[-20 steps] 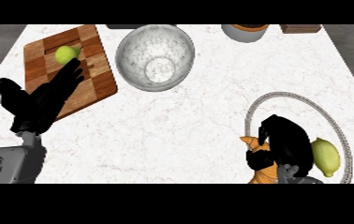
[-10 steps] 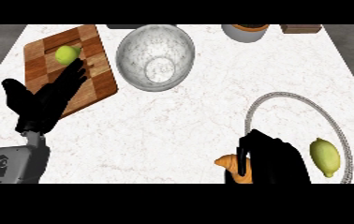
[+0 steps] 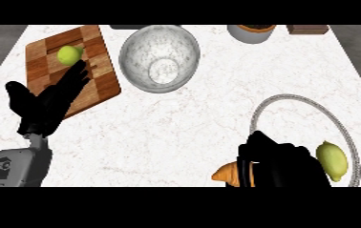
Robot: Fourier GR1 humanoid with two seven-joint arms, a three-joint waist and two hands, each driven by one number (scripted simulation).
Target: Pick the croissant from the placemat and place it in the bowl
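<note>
Head view shows our right hand (image 3: 278, 164) with fingers (image 3: 248, 167) curled round the croissant (image 3: 227, 172), off the placemat (image 3: 271, 104), well apart from the bowl (image 3: 159, 57). Only one end shows; it could slip in transit. Our left hand (image 3: 46, 103) rests, fingers straight.

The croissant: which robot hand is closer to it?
Right. The right hand curls round the croissant at the counter's lower edge; the left hand rests open far across, by the cutting board.
</note>
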